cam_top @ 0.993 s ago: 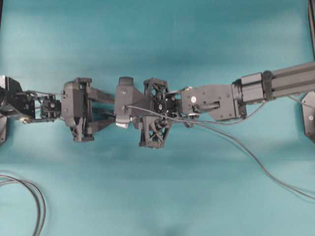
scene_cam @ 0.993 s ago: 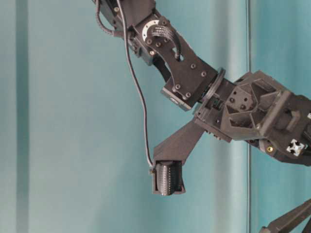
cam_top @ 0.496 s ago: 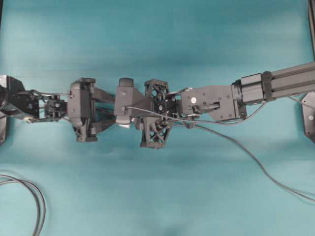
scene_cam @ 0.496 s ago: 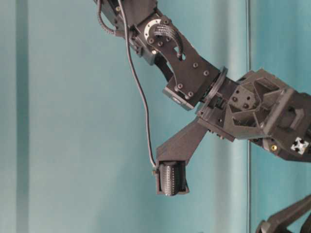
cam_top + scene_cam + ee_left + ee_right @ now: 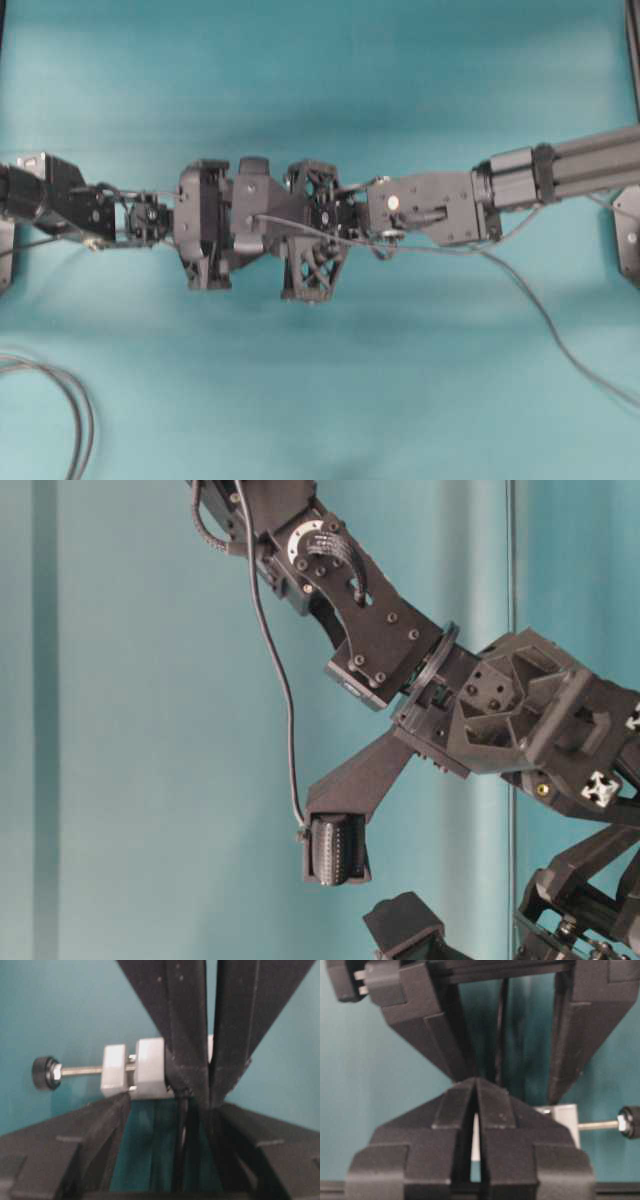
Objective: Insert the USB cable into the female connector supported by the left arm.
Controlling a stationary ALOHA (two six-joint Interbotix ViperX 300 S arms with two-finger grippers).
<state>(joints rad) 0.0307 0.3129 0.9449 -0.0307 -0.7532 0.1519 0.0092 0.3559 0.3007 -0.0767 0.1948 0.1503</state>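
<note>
Both arms are met nose to nose above the teal table. The left gripper is spread wide, the white connector lodged at its fingertips. The right gripper is pressed together. The USB cable trails right; its plug cannot be seen.

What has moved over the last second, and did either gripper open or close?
The left gripper has pushed rightward in the overhead view, closing up against the right gripper around the female connector. The right gripper's jaws have closed fully. The left jaws stayed wide, and the right arm held its place.
</note>
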